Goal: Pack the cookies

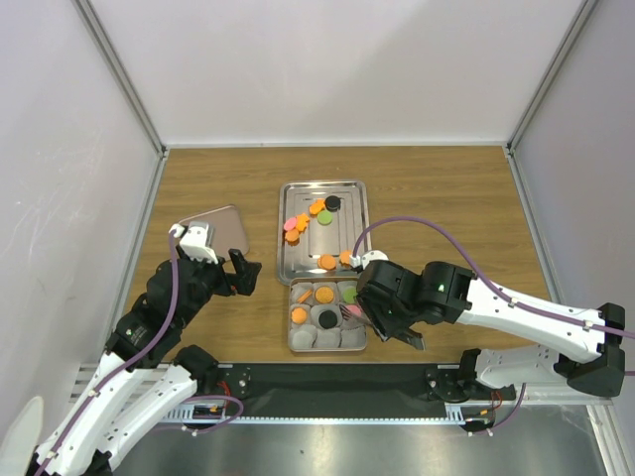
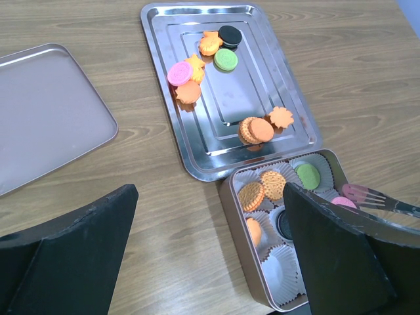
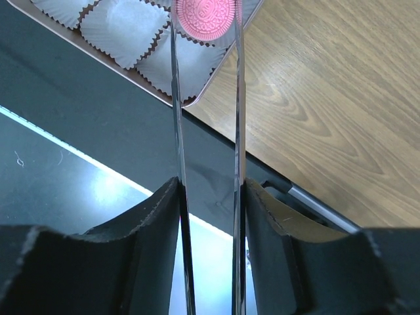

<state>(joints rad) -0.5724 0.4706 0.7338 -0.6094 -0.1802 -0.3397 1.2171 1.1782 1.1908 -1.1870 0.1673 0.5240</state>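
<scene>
We are in the middle of the packing, at the step of placing one cookie. The right fingers (image 3: 147, 216) are clamped on a pair of metal tongs (image 3: 176, 118), and the tong tips pinch a pink cookie (image 3: 205, 16) at the top centre of the right wrist view. That pink cookie hangs above the white paper cups (image 3: 125, 26) at the corner of the box (image 2: 230, 190). In the top view this is the right side of the box, low in the middle of the frame. We cannot tell whether the cookie touches a cup yet.

The box already holds a few cookies (image 2: 272, 184): orange, green and black ones each sit in a cup. More lie loose on the steel tray (image 1: 320, 188) just above the box, in a cluster near its top and a few near its lower edge.

The left fingers (image 2: 72, 249) are spread apart and hold nothing. They hover over the desk (image 1: 446, 198) to the left of the box, with the lid (image 2: 46, 111) lying flat at the upper left of their view.

We judge that the next move calls for lowering the tongs into an empty cup and easing the grip so the blades spring open. The cookie should drop flat without dragging the paper out.
</scene>
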